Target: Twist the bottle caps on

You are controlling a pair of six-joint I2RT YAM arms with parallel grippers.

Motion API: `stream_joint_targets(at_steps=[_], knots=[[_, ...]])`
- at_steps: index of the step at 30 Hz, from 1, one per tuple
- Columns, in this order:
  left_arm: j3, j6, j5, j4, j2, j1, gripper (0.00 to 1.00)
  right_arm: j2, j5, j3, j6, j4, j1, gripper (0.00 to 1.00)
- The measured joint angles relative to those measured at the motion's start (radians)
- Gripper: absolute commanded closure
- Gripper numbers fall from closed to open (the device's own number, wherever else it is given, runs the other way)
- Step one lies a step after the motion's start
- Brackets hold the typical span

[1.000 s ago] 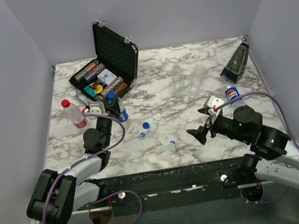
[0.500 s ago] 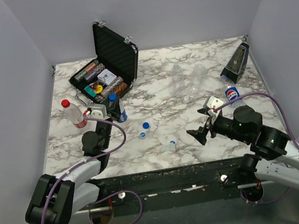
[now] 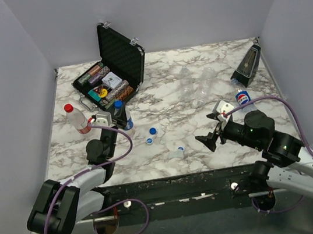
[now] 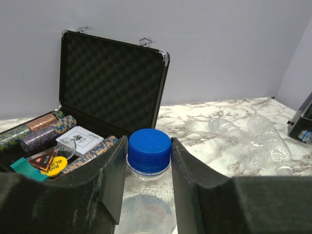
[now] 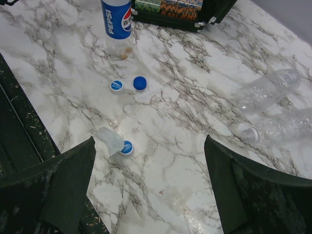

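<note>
**Left gripper clamping the blue cap, right one waiting wide**

Over by the counter's (image 3: pixel 174 114) left edge, the left gripper (image 4: pixel 147 151) is sitting clenched on the blue cap (image 4: pixel 149 141), one pad on each side of it. That cap is perched on the neck of an upright clear bottle (image 3: pixel 126 119), just in front of the open black case (image 3: pixel 120 60) in the far-left corner. The right gripper (image 5: pixel 148 141) is hanging near the right end of the near edge, jaws spread wide and holding nothing.

I'm reading the cap as hard, light and a bit slick, so squeezing its side wall, as the left gripper is doing, looks the right hold. The bottle looks thin-walled and light. I'd expect it to spin or tip with the twist unless someone is steadying its body, and to buckle under a hard squeeze.

Three loose caps (image 5: pixel 140 83) are lying mid-counter toward the near edge, one beside a crumpled clear scrap (image 5: pixel 110 140). A red-capped bottle (image 3: pixel 78 120) is standing at the left edge, and two bare bottles (image 5: pixel 270 90) are lying on their sides toward the far edge.

As for lettering, the blue label is spelling PEPSI plainly. A yellow disc (image 4: pixel 54 167) in the case seems to be reading BIG BLIND. The red-and-white label is too small to read.
</note>
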Motion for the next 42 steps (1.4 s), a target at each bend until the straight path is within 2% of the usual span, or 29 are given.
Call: stream_joint_targets(at_steps=[4, 17, 19, 25, 28, 31, 34, 36, 38, 42], knots=[[0.000, -0.002, 0.000, -0.005, -0.002, -0.003, 0.38, 0.000, -0.005, 0.000, 0.000, 0.000, 0.000, 0.01], [-0.003, -0.006, -0.009, -0.030, -0.034, -0.003, 0.09, 0.000, -0.019, 0.000, 0.000, 0.000, 0.000, 0.01], [-0.003, -0.009, -0.012, -0.038, -0.052, -0.003, 0.01, 0.000, -0.019, 0.000, 0.000, 0.000, 0.000, 0.01], [-0.003, -0.023, -0.028, -0.132, -0.183, -0.003, 0.01, -0.011, -0.018, 0.000, 0.000, 0.000, 0.000, 0.01], [0.002, -0.040, -0.048, -0.246, -0.315, -0.003, 0.01, -0.020, -0.010, 0.000, 0.000, 0.000, 0.000, 0.00], [0.045, -0.070, -0.075, -0.427, -0.453, -0.005, 0.01, -0.033, 0.024, 0.000, 0.003, 0.000, 0.000, 0.00], [0.141, -0.100, -0.104, -0.640, -0.585, -0.005, 0.01, -0.049, 0.084, 0.000, 0.013, 0.000, 0.000, 0.00], [0.182, -0.115, -0.121, -0.716, -0.625, -0.005, 0.01, -0.069, 0.144, 0.000, 0.023, -0.001, 0.000, 0.00], [0.286, -0.124, -0.141, -0.901, -0.707, -0.005, 0.01, -0.096, 0.213, 0.000, 0.032, -0.001, 0.000, 0.00], [0.440, -0.119, -0.169, -1.158, -0.765, -0.005, 0.01, -0.179, 0.365, 0.000, 0.057, 0.000, 0.000, 0.00]])
